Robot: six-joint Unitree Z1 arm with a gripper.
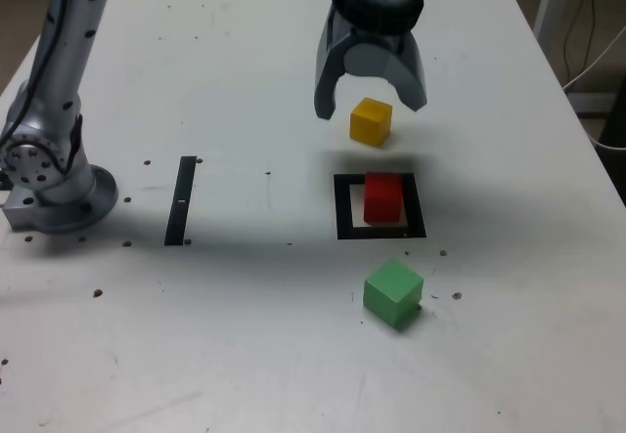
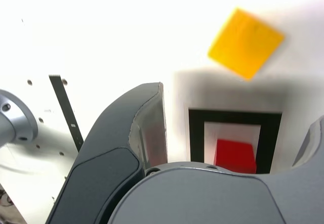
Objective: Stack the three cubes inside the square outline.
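White and wide, the surface [image 1: 245,355] is filling most of the exterior view, with little dark dots on it. Next biggest is the silver arm [image 1: 54,91], standing on its round base at that view's left. Its claw [image 1: 370,112] is hanging in the air with its two sides wide apart, and it is holding nothing.

Just under the claw the yellow cube [image 1: 371,122] is sitting on the surface, a bit turned. Near it the square outline [image 1: 342,208] is lying flat, and the red cube [image 1: 383,198] is standing inside it. The green cube [image 1: 393,294] is waiting on the other side of the outline. A thin black strip [image 1: 182,200] is lying well apart, toward the exterior view's left.

I am guessing the yellow cube is next. To do it well, the claw should be turning to match the cube's flat sides, coming straight down over its middle, and squeezing gently so the cube is not sliding away.
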